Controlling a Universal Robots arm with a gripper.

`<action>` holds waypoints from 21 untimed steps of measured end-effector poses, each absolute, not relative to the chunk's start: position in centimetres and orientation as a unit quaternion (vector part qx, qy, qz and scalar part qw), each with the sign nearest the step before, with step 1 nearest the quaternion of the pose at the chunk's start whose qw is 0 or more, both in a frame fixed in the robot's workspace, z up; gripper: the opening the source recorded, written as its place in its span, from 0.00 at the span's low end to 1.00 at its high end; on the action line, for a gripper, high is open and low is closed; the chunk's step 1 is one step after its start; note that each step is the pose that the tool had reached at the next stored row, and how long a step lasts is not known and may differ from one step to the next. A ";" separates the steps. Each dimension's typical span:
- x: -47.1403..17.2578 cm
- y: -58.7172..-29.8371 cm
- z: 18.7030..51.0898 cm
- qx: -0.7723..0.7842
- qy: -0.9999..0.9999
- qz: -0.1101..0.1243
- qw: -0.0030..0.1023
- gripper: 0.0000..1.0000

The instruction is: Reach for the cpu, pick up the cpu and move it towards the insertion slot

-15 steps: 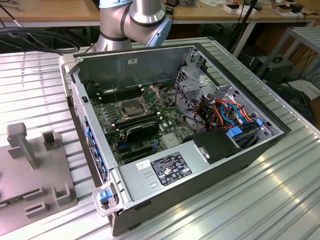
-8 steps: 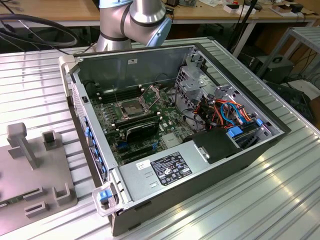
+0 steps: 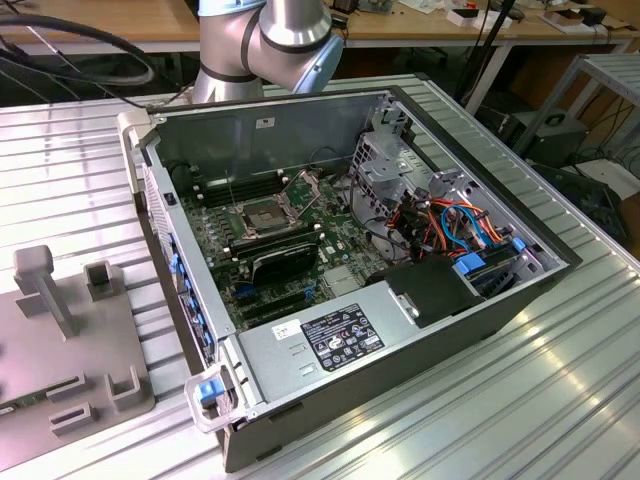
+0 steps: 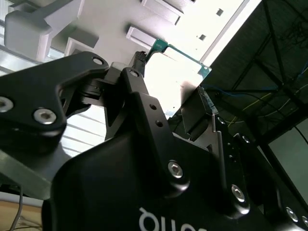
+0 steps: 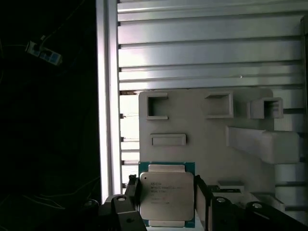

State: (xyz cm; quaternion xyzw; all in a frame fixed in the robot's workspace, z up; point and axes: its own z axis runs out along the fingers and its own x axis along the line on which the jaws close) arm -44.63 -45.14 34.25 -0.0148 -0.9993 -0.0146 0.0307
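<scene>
CPU (image 5: 166, 195), one chip, sits clamped between the gripper (image 5: 167, 211) fingers, jaws closed on its edges, above the grey fixture plate (image 5: 207, 144). One insertion slot (image 3: 258, 215) lies inside the open computer case (image 3: 440, 300) on a ribbed metal table (image 3: 520, 410).
</scene>
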 end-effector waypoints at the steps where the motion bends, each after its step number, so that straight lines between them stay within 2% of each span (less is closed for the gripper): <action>1: -44.6 -45.1 34.6 -0.015 -0.999 -0.015 0.031 0.55; 21: -44.6 -45.1 41.5 -0.015 -0.999 -0.015 0.032 0.55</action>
